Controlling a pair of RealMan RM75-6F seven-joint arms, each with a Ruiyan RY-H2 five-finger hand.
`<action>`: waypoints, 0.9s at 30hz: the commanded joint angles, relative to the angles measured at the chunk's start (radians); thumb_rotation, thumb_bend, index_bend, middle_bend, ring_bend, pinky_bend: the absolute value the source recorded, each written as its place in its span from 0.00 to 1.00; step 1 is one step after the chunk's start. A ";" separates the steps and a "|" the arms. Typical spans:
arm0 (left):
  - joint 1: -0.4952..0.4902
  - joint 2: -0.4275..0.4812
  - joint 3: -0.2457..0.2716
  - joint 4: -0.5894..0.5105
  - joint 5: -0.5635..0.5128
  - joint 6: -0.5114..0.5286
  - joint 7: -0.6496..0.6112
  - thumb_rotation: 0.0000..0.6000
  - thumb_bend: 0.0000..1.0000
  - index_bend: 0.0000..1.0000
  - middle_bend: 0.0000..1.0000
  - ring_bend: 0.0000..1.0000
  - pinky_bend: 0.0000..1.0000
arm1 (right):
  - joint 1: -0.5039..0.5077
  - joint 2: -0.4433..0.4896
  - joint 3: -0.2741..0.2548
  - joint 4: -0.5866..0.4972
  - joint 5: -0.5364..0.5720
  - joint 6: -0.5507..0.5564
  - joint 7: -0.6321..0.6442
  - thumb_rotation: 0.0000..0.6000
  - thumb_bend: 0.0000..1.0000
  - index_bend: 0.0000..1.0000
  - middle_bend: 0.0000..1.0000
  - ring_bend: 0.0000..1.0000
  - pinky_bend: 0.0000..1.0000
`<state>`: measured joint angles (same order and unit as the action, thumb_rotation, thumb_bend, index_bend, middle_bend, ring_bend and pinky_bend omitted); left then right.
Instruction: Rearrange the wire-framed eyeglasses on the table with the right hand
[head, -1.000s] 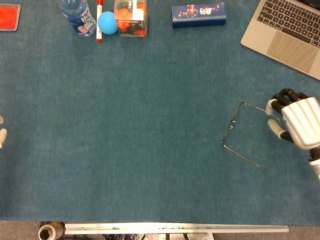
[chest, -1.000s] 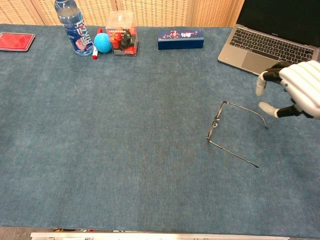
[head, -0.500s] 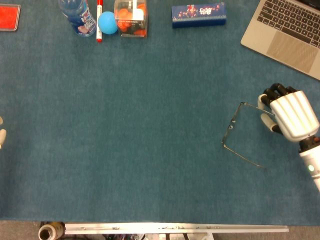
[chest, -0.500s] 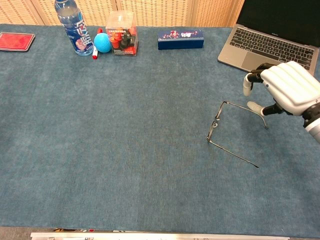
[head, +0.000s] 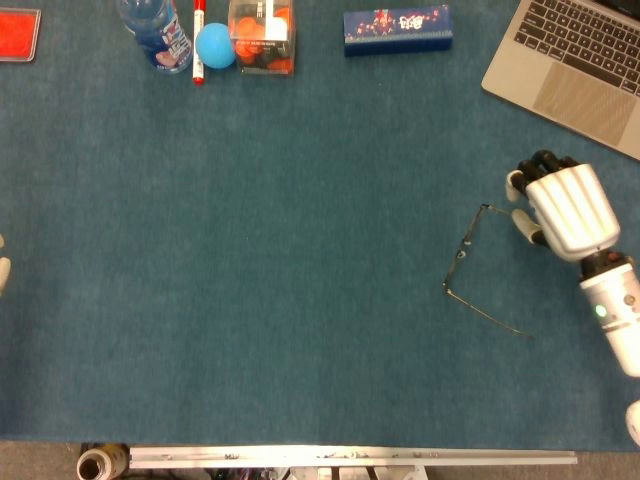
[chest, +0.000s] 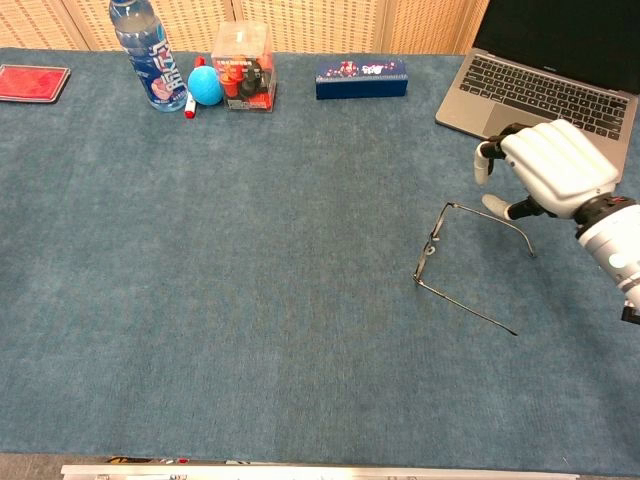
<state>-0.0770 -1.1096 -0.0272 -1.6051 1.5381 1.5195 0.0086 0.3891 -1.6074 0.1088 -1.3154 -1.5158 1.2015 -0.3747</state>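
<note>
Item: wire-framed eyeglasses (chest: 462, 262), unfolded, flat on blue bench (chest: 250, 300), right of centre, near laptop (chest: 545, 90).
Right robot hand (chest: 545, 168): over far temple arm, fingers curled but parted, holding nothing; contact with frame unclear.
Handling judgement: pinch thin temple lightly, lift before shifting; avoid dragging across cloth.
Views: chest view shows thumb-to-finger gap; head view shows hand's back, plus left robot hand (head: 3, 270) sliver at left edge, pose cannot tell.

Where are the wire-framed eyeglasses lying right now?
The wire-framed eyeglasses lie open on the blue table, right of centre in both views, below the laptop, with the right hand beside their upper arm.
</note>
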 joint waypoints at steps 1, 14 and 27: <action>0.001 0.002 -0.001 0.000 -0.001 0.001 -0.005 1.00 0.28 0.51 0.48 0.31 0.46 | 0.018 -0.029 0.003 0.030 0.014 -0.018 0.000 1.00 0.24 0.55 0.52 0.34 0.56; 0.004 0.013 -0.002 0.001 0.000 0.007 -0.029 1.00 0.28 0.51 0.48 0.31 0.46 | 0.054 -0.100 -0.006 0.099 0.020 -0.032 0.015 1.00 0.25 0.55 0.52 0.34 0.56; 0.005 0.015 -0.002 -0.001 0.000 0.006 -0.032 1.00 0.28 0.51 0.48 0.31 0.46 | 0.072 -0.137 -0.013 0.149 0.018 -0.020 0.046 1.00 0.24 0.55 0.52 0.34 0.56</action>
<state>-0.0719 -1.0945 -0.0293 -1.6058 1.5384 1.5258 -0.0234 0.4603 -1.7423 0.0966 -1.1689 -1.4982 1.1802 -0.3309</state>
